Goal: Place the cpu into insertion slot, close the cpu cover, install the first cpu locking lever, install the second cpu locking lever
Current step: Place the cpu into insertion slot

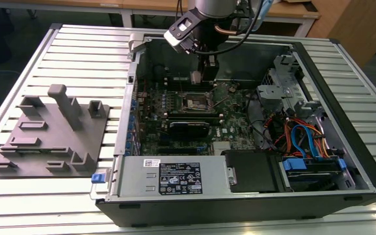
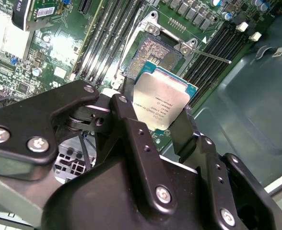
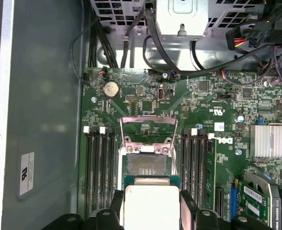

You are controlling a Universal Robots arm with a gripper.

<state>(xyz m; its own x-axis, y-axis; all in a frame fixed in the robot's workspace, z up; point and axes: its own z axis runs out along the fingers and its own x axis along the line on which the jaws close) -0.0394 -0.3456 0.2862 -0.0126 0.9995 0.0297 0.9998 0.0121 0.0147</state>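
Gripped cpu tight between gripper jaws, hovering just beside bare slot, with cover swung open.

A pale slatted metal table carries an open black computer case lying on its side, and beside it, toward the exterior view's left, a grey fixture plate with upright blocks

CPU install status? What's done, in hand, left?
Done: nothing seated yet; the insertion slot is bare, its pin field exposed. In hand: the gripper is shut on the cpu, held near the slot, not in it. Left: seating the chip, closing the cpu cover, which stands open, and both levers; one lever sticks out unlatched.
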